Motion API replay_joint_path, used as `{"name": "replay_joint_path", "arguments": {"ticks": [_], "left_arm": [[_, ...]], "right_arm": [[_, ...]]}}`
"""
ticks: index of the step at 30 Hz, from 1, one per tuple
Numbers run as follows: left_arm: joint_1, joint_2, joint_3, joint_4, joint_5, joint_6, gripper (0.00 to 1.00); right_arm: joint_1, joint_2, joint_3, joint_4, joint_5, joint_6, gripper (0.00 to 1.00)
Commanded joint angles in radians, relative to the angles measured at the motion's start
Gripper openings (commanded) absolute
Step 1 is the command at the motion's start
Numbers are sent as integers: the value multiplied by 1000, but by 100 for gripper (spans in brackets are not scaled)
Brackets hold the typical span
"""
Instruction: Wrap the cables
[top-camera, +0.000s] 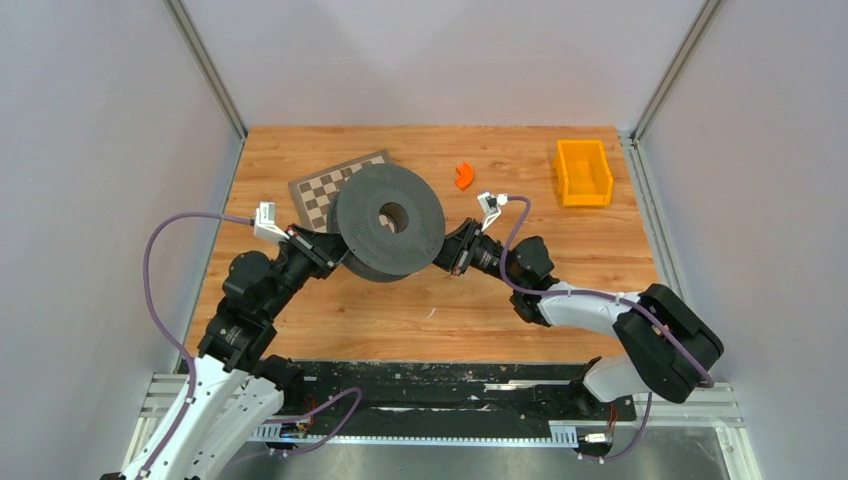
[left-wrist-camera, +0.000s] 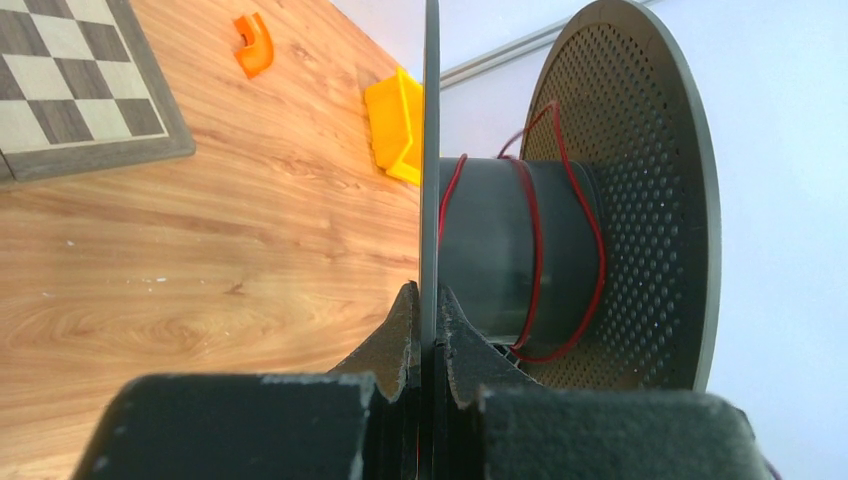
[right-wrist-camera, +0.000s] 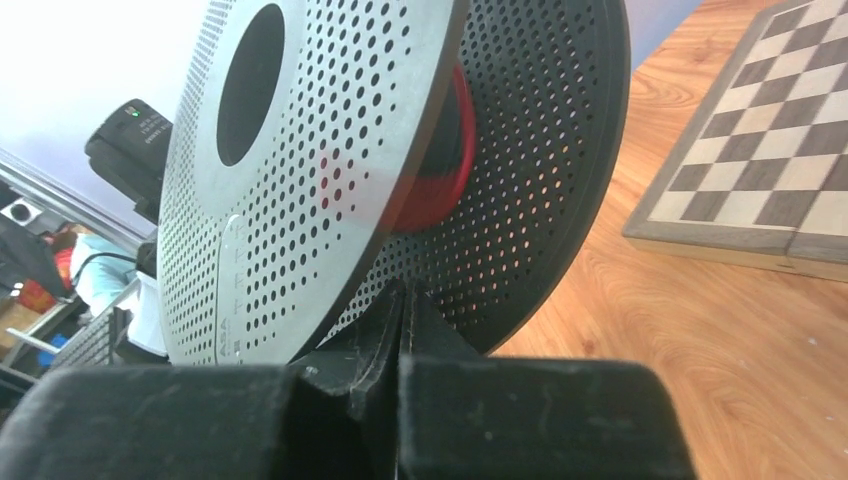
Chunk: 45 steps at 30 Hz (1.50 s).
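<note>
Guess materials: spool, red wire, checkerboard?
The spool looks like matte dark-grey plastic, possibly coated metal: thin, evenly perforated flanges. The red wire has a smooth red jacket, likely plastic insulation. The checkerboard looks wooden: grain shows in squares and frame.

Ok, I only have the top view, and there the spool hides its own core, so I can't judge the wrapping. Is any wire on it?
Observer: Yes. The left wrist view shows the red wire going round the hub of the spool in a few turns.
Operator: Are they tight?
Observer: No. One loop stands well off the hub, near the far flange.
Operator: And the grips?
Observer: The left tool is shut on the edge of the near flange, and the right tool is shut in the gap between the two flanges.
</note>
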Motion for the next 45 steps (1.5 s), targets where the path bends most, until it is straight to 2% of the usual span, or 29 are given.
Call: {"name": "replay_joint_path", "arguments": {"ticks": [1, 4, 8, 15, 21, 29, 33, 37, 40, 42, 45], "left_arm": [[3, 4, 62, 116, 52, 105, 0], [3, -2, 69, 129, 99, 212, 0], [4, -4, 73, 178, 155, 268, 0], [18, 106, 252, 9, 304, 506, 0], [45, 158, 327, -64, 380, 499, 0], [84, 180, 319, -41, 503, 474, 0], [118, 195, 327, -46, 597, 444, 0], [157, 219, 345, -22, 704, 363, 0], [173, 234, 324, 73, 788, 263, 0], [178, 244, 304, 153, 843, 193, 0], [181, 265, 302, 161, 879, 181, 0]], "right_arm": [[-4, -83, -8, -102, 44, -172, 1], [-4, -137, -24, -160, 60, -254, 3], [-4, -197, -27, -221, 41, -309, 7], [-5, -390, -85, -426, 151, -472, 18], [-8, -567, -95, -586, 255, -636, 26], [-39, -707, -90, -649, 333, -687, 31], [-123, -699, -65, -585, 193, -831, 33], [-261, -623, -45, -497, -115, -925, 40], [-360, -554, -19, -391, -329, -847, 42], [-381, -526, -13, -284, -442, -776, 42], [-378, -501, 10, -208, -505, -723, 41]]}}
